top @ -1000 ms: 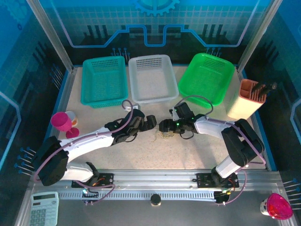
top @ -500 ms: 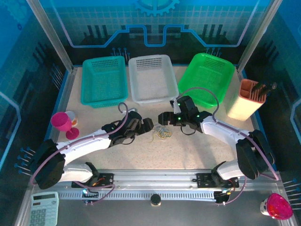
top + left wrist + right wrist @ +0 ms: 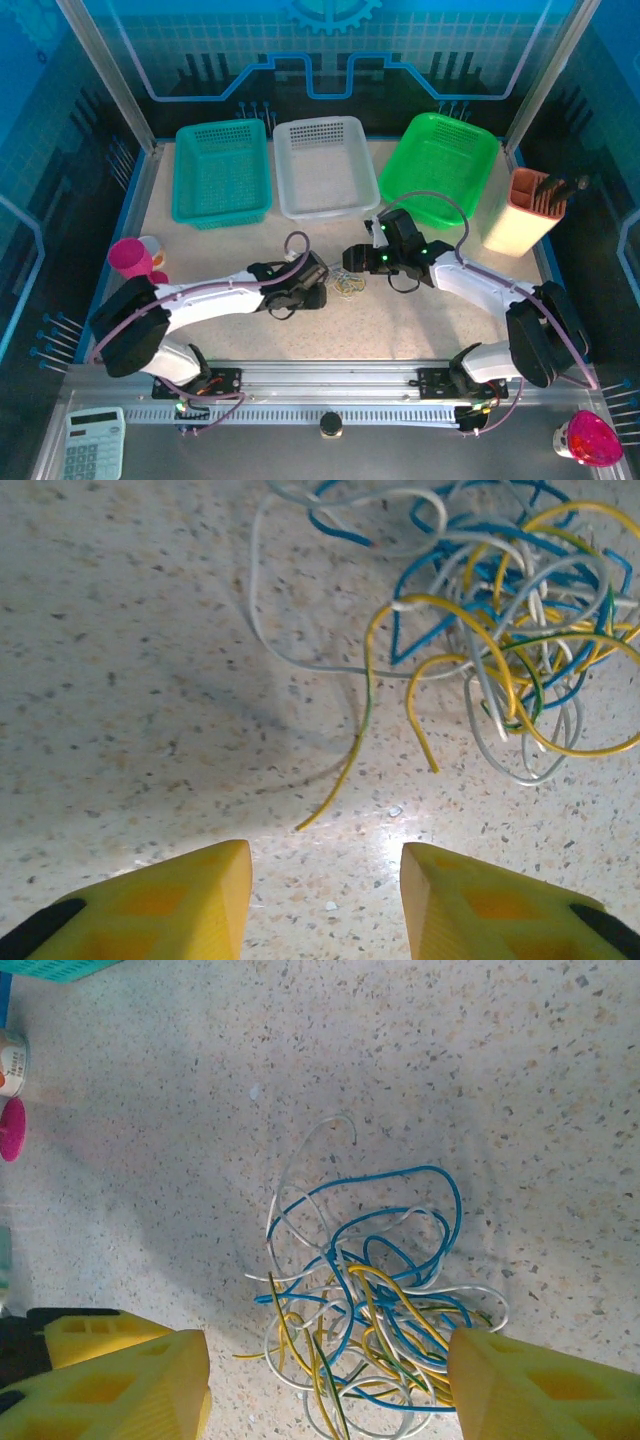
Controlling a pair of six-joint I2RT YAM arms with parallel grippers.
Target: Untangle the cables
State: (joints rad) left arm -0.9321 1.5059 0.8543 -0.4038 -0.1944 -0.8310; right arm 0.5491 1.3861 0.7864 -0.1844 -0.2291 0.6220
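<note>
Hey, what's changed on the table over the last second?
The left gripper drew back toward the near edge and now sits just left of the cables. The right gripper rose slightly over the cables, open astride them. Nothing was gripped. The cables stayed put.

Speckled table, cables tangled at centre, teal basket, white basket, green basket behind

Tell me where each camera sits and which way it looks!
Top external: high behind the robot, looking down on the table, left gripper, right gripper and cables.
Left wrist: on that wrist, facing down; left gripper fingers along the bottom.
Right wrist: on that wrist, facing down; right gripper fingers along the bottom.
Shared: both wrist views see the cables.
</note>
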